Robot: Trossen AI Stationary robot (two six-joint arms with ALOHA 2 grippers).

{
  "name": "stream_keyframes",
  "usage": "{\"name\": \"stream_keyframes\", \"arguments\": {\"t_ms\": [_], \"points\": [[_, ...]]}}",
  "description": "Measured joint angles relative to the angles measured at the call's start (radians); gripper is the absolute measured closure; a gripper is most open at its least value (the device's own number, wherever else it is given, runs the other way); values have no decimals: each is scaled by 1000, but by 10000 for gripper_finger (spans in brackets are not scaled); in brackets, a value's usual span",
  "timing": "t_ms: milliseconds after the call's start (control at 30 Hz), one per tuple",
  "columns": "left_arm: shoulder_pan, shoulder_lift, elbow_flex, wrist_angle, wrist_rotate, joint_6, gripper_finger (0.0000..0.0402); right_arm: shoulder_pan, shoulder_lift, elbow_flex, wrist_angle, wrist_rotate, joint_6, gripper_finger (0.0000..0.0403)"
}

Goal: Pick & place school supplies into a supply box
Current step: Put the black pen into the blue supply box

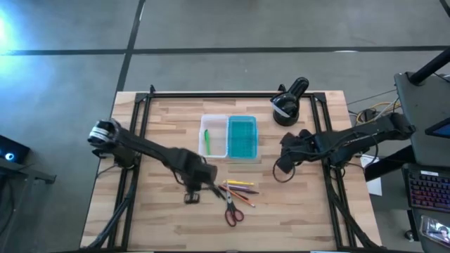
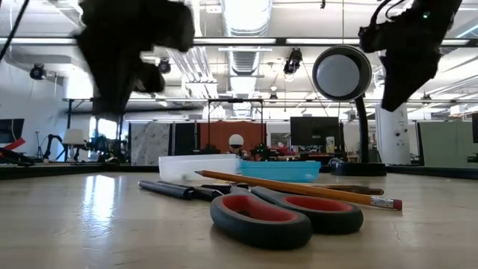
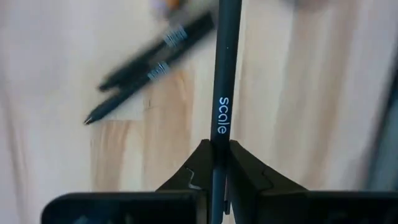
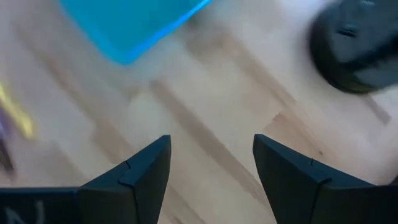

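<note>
My left gripper (image 1: 202, 183) hangs over the table's near middle, just left of the loose supplies, and is shut on a dark pen (image 3: 222, 74) printed "scale". Two more dark pens (image 3: 149, 59) lie on the wood. Yellow, orange and red pencils (image 1: 240, 187) and red-handled scissors (image 1: 233, 213) lie flat close by. The supply box (image 1: 228, 137) rests open: a green marker (image 1: 207, 140) lies in its clear half, beside the teal half (image 1: 242, 137). My right gripper (image 4: 211, 149) hovers open right of the box, holding nothing. My left gripper pinches the dark pen between its two fingers (image 3: 239, 165), on the shaft just behind the "scale" print (image 3: 218, 135). The pen runs along the fingers and sticks out well past their tips. Whether its far end is clear of the wood, I cannot tell.
A black round device (image 1: 288, 105) with a white patch stands at the far right of the table, beyond my right gripper. Black frame rails (image 1: 232, 94) run along the table's far and side edges. Bare wood lies between the box and the right rail.
</note>
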Motion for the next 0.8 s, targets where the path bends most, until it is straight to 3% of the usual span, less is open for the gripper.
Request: {"name": "stream_keyframes", "arguments": {"t_ms": [133, 267, 400, 600, 800], "points": [[79, -76, -1, 28, -167, -389, 392, 0, -60, -2, -3, 122, 283, 183], [194, -128, -30, 96, -315, -621, 392, 0, -99, -3, 0, 192, 428, 183], [262, -166, -85, 259, -312, -656, 394, 0, -104, -3, 2, 182, 367, 183], [260, -173, -100, 171, -299, -649, 394, 18, -91, -5, -5, 134, 322, 183], [259, -171, -99, 215, -300, -705, 394, 22, -51, -6, -1, 133, 357, 183]]}}
